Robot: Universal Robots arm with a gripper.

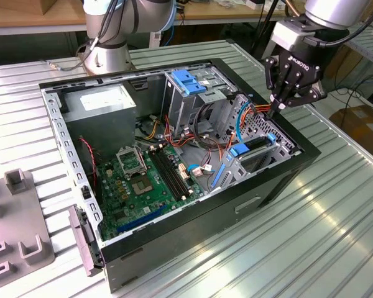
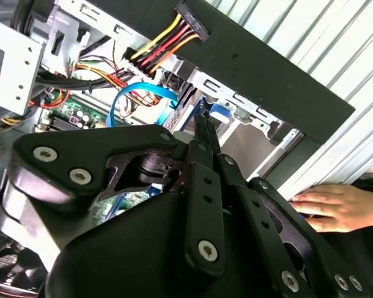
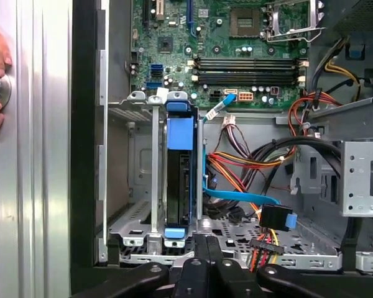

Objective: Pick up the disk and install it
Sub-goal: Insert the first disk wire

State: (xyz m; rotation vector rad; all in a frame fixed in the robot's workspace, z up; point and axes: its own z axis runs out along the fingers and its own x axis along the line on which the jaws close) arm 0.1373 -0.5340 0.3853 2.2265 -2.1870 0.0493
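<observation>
First wrist view: blue-railed black disk (image 3: pixel 178 174) upright in grey metal bay (image 3: pixel 132 233); my gripper (image 3: pixel 206 245) closed, empty, presumably for pushing.

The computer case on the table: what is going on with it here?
A robot arm's pincer hangs shut just above the drive bay at a corner of the open case, with nothing between its fingers. The disk sits on edge in that bay. A person's hand rests on the table beside the case.
</observation>
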